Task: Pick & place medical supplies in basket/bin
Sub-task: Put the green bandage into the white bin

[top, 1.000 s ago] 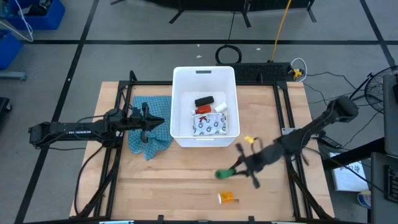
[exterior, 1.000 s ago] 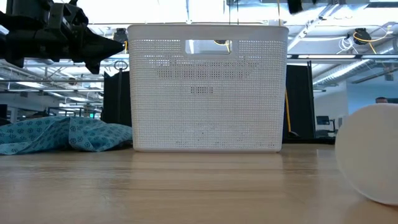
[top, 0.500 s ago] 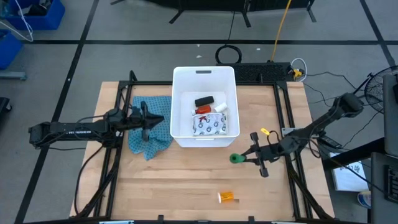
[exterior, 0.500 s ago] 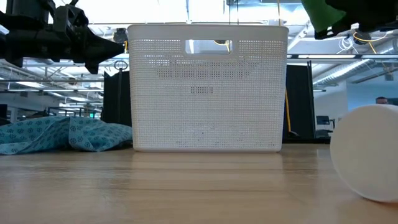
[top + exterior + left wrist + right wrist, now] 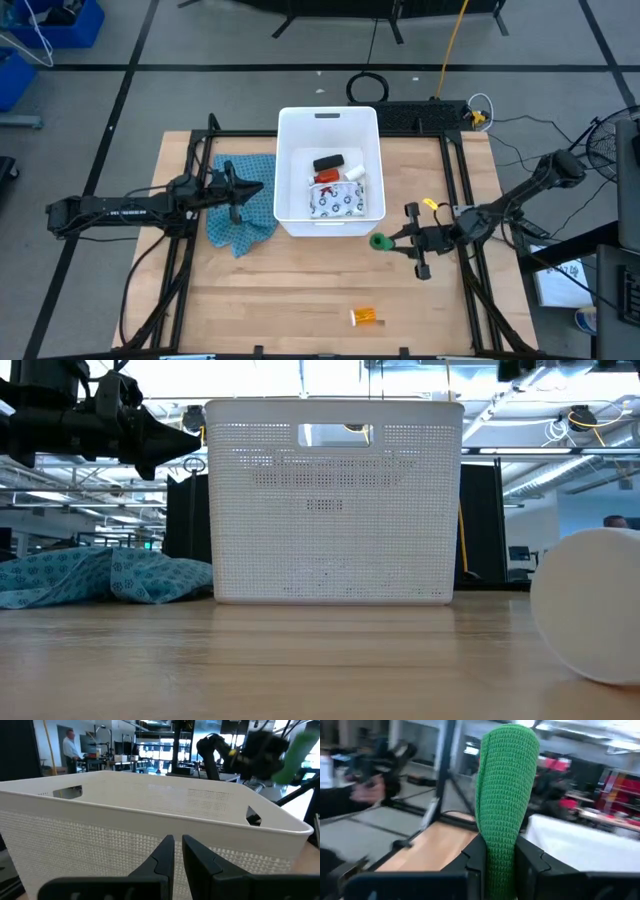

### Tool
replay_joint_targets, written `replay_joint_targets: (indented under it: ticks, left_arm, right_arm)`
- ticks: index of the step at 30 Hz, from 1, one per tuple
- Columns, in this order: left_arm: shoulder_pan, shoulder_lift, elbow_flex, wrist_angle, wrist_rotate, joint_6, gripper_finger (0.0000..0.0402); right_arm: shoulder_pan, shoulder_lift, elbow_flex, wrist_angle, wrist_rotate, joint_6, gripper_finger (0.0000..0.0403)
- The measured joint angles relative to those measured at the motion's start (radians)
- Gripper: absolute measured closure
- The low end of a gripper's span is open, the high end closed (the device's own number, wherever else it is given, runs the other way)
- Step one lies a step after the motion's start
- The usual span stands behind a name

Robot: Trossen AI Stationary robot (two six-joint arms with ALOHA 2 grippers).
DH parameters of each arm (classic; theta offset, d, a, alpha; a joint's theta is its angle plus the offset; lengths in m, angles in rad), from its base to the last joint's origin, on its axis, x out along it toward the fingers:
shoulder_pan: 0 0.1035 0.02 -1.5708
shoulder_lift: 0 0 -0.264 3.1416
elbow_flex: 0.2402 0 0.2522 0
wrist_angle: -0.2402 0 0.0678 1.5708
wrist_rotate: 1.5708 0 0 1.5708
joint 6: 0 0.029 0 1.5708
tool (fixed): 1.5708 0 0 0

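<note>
My left gripper (image 5: 243, 194) waits over the teal cloth (image 5: 240, 212), just left of the white tub (image 5: 330, 123), its fingers (image 5: 162, 856) drawn nearly together on nothing. In the tub I count four items: a black packet (image 5: 327, 162), a red bottle (image 5: 327, 177), a small white piece (image 5: 355, 173) and one patterned pouch (image 5: 334, 203).

Farther right, my right gripper (image 5: 393, 241) is clamped on the one green packet (image 5: 378, 242) — in the right wrist view it stands upright between my fingers (image 5: 531, 861), long axis rising out of the grip. It hangs above the table, just off the tub's near right corner, so the tub lies to the left and away from the table's front edge. This arm is plainly the nearer one.

One orange vial (image 5: 366, 317) lies on the wood near the front edge — its white cap end shows in the low view.
</note>
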Motion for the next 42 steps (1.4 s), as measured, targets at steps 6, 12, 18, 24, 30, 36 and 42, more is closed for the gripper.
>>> replay_joint_targets:
  ticks: [6, 12, 18, 24, 30, 36, 42]
  left_arm:
    - [0.000, 0.000, 0.000, 0.059, 0.000, 0.132, 0.0360]
    - [0.000, 0.000, 0.001, 0.074, -0.004, 0.246, 0.0360]
    - [0.000, 0.000, 0.001, 0.076, -0.027, 0.250, 0.0360]
    - [0.000, 0.000, 0.001, 0.070, -0.027, 0.200, 0.0360]
    - [0.000, 0.000, 0.001, 0.054, -0.027, 0.187, 0.0360]
    - [0.000, 0.000, 0.001, 0.046, -0.027, 0.187, 0.0360]
    - [0.000, 0.000, 0.001, 0.042, -0.027, 0.187, 0.0360]
  right_arm:
    - [-0.036, 0.097, 0.320, -0.344, 0.043, 0.017, 0.0351]
    - [-0.195, 0.235, 0.569, -0.577, 0.188, -0.041, 0.0353]
    - [-0.535, 0.375, 0.959, -0.995, -0.095, 0.021, 0.0360]
    - [-0.849, 0.586, 1.243, -1.195, -0.389, -0.060, 0.0360]
    - [-0.967, 0.837, 1.366, -1.355, -0.461, -0.159, 0.0360]
    - [-0.960, 1.036, 1.369, -1.450, -0.460, -0.236, 0.0360]
    - [-0.935, 1.164, 1.369, -1.452, -0.464, -0.250, 0.0360]
